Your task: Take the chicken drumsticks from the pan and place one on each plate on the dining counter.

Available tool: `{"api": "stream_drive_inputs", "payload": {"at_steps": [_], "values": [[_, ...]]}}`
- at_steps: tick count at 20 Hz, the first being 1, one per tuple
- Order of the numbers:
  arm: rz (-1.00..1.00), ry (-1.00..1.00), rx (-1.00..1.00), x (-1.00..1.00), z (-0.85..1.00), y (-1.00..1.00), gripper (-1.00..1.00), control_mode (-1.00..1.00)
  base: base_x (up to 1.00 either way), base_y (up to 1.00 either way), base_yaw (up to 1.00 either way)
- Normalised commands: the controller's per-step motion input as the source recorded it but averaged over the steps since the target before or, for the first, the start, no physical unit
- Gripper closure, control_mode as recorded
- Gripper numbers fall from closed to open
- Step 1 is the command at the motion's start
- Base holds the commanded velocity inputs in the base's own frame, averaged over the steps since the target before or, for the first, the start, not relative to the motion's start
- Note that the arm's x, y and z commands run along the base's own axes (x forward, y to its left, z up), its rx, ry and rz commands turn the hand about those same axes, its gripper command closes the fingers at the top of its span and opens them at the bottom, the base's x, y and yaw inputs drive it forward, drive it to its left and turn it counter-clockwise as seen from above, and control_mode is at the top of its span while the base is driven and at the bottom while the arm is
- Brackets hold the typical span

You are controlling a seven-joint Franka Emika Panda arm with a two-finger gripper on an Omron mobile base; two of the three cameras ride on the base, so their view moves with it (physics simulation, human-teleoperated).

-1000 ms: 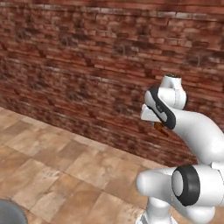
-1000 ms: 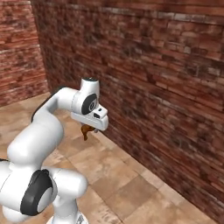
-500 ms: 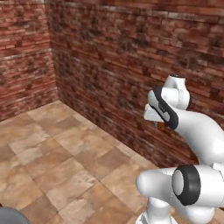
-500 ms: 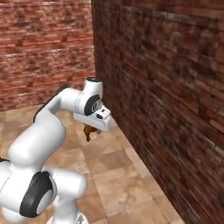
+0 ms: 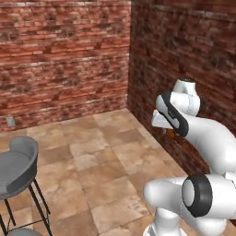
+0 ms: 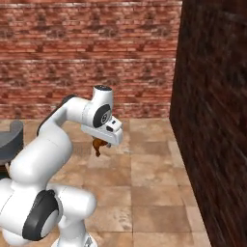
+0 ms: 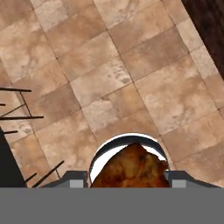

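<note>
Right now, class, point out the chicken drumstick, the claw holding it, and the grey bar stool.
chicken drumstick (image 7: 131,168): hand view, browned meat at its middle.
claw (image 6: 100,143): right base view, between its fingertips, at the drumstick's top.
grey bar stool (image 5: 18,166): left base view, curved seat shell.

Gripper (image 6: 100,144) is hanging high over open tiled floor (image 6: 144,183), carrying a drumstick (image 7: 131,168) that is taking up the space between the fingers. Below and ahead of it nothing is standing up off the tiles, so downward and forward travel is looking free. Dark brick side wall (image 6: 212,120) is running close on its right in the right base view, limiting sideways reach there. Brick back wall (image 5: 64,60) is sitting well beyond it. Grey stool (image 5: 16,166) is standing off to its left, legs (image 7: 17,109) crossing the hand view edge.
</note>
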Motion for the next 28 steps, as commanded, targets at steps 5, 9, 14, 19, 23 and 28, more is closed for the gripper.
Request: {"api": "stream_drive_inputs", "payload": {"at_steps": [5, 9, 14, 19, 23, 28], "values": [[0.00, 0.00, 0.00, 0.00, 0.00, 0.00, 1.00, 1.00, 0.94, 0.00, 0.67], [0.00, 0.00, 0.00, 0.00, 0.00, 0.00, 1.00, 1.00, 0.86, 0.00, 0.74], [0.00, 0.00, 0.00, 0.00, 0.00, 0.00, 1.00, 1.00, 0.80, 0.00, 0.80], [0.00, 0.00, 0.00, 0.00, 0.00, 0.00, 1.00, 1.00, 0.62, 0.00, 0.94], [0.00, 0.00, 0.00, 0.00, 0.00, 0.00, 1.00, 1.00, 0.61, 0.00, 0.94], [0.00, 0.00, 0.00, 0.00, 0.00, 0.00, 1.00, 1.00, 0.70, -0.03, 0.83]]}}
